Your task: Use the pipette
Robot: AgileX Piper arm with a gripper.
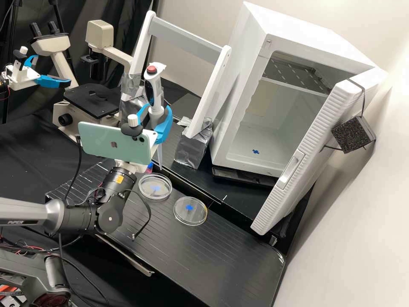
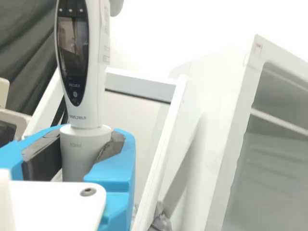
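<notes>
There's room over the bench (image 1: 238,256), but the white frame (image 1: 185,35) obstructs behind it.

cropped and covered
in the wrist view, the edge crops the cabinet (image 2: 226,144) and the pipette (image 2: 82,106), whose tip is hidden; in the high view, the phone (image 1: 102,143) covers part of the gripper (image 1: 156,111).

We think that this place is a laboratory. In the high view, we can see a microscope (image 1: 91,101) at the upper left, a pipette (image 1: 155,91) near the upper centre, one round clear dish (image 1: 155,198) beside a second clear dish (image 1: 187,222) around the middle, all near a black bench top (image 1: 238,273).
</notes>
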